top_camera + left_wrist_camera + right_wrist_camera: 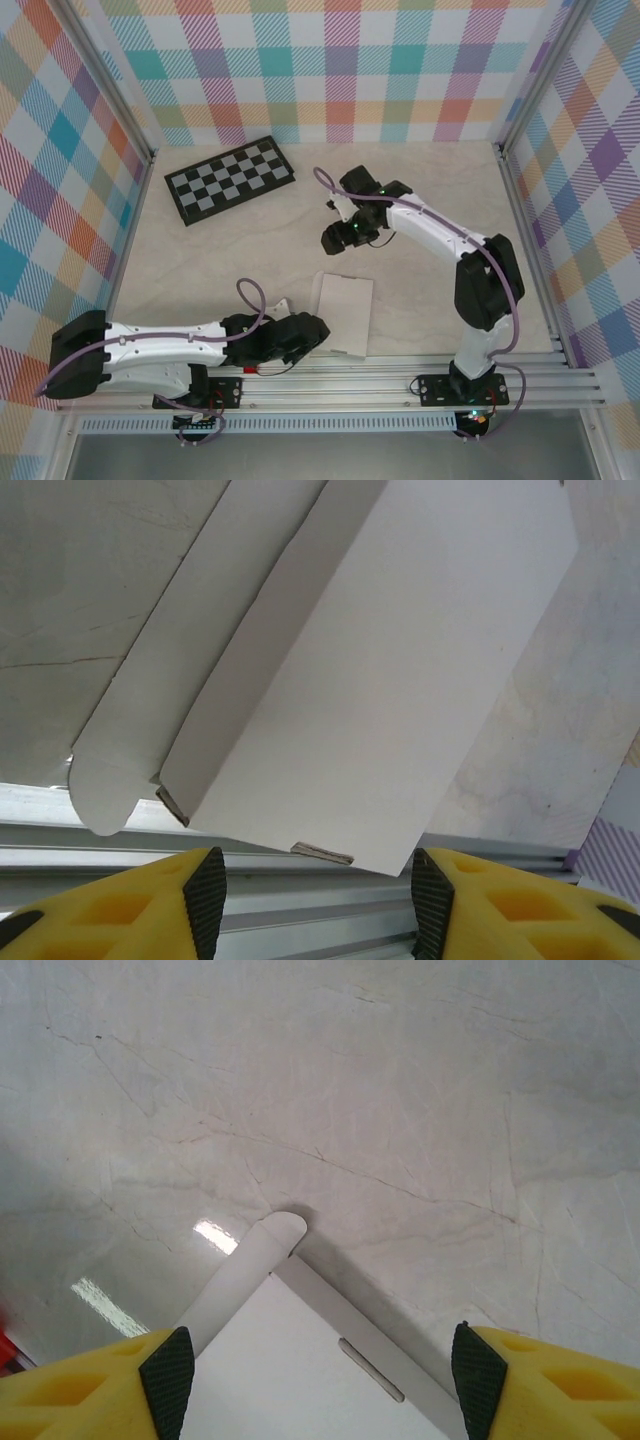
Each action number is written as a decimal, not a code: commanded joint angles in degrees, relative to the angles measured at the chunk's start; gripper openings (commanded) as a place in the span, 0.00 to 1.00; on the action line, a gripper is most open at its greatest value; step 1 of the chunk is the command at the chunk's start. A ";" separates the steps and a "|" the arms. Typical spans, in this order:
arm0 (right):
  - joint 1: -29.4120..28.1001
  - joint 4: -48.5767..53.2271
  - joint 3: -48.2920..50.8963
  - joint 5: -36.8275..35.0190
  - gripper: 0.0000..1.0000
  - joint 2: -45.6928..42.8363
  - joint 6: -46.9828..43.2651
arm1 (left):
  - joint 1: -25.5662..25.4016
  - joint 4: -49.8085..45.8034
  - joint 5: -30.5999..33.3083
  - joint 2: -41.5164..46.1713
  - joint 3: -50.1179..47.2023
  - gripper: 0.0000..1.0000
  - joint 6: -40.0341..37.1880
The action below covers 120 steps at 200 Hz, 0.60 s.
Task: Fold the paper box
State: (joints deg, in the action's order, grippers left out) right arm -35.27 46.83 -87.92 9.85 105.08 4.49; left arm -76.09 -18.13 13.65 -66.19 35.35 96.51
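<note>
Near edge: metal rails [400, 385] run along the front, and the paper box [343, 313] has its near end at them.
Left gripper [318, 905]: fingers apart, empty, low, just before the box's near edge.
Right gripper [320, 1380]: fingers wide apart, empty, over the box's far corner.
Free room: bare table [430, 190] to the right and beyond; checkerboard [230, 180] far left.
Box look: plain white, flat, with a rounded flap lying out on its left.

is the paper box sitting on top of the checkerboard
No, the paper box lies on the table at the near edge, well apart from the checkerboard at the far left.
</note>
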 commanded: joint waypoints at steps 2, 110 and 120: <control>0.70 3.04 -2.98 2.98 0.73 2.80 -4.45 | -1.79 -0.53 3.46 -2.31 3.39 0.56 5.34; 1.95 1.84 3.41 7.81 0.76 5.52 -16.54 | -3.66 -27.62 16.87 5.95 9.41 0.59 10.69; 1.02 0.49 5.89 7.38 0.76 4.57 -19.88 | -3.39 -28.89 18.63 8.71 7.90 0.58 11.65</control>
State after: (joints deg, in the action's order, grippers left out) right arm -32.21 48.18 -87.18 16.60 111.92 -6.50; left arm -79.26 -37.52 24.25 -63.26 45.54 105.19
